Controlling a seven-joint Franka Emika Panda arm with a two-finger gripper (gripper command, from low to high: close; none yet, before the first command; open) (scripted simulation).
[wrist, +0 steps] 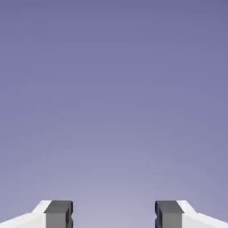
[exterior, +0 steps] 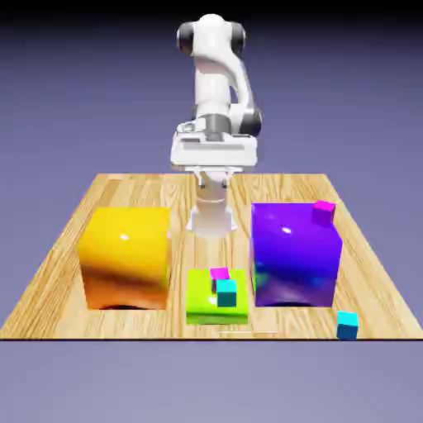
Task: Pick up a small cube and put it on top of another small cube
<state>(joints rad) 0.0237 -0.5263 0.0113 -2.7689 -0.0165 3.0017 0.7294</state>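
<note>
Near the table's (exterior: 49, 273) front edge, one teal cube (exterior: 225, 292) sits atop the lime block (exterior: 202, 306); another (exterior: 347, 325) lies by the front right corner. Above, the gripper (wrist: 113, 214) hangs open, empty.

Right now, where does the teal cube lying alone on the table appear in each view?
Exterior view: the teal cube lies on the table near the front right corner, beside the purple block.
Hand view: not in it; only backdrop.
Shared landmark: the tool, jaws apart and empty.
</note>
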